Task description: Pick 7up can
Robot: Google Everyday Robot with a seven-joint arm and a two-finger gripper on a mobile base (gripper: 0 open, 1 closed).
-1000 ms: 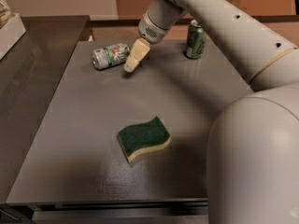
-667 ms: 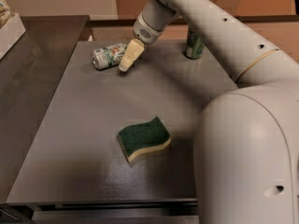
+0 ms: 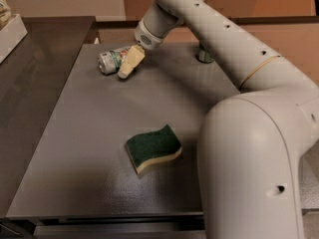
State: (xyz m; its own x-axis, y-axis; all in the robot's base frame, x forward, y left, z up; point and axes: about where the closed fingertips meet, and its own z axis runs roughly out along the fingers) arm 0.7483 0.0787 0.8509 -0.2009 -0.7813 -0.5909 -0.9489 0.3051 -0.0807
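The 7up can, silver-white with green and red markings, lies on its side at the far left of the grey table. My gripper, with cream-coloured fingers, hangs from the white arm just right of the can, its tips right beside the can's right end and partly in front of it.
A green and yellow sponge lies at the middle front of the table. A darker green can stands at the far right, mostly hidden behind my arm. A dark counter adjoins on the left, with a white box on it.
My gripper has moved left toward the 7up can and now overlaps its right end. The arm now covers most of the dark green can. The 7up can has not moved.
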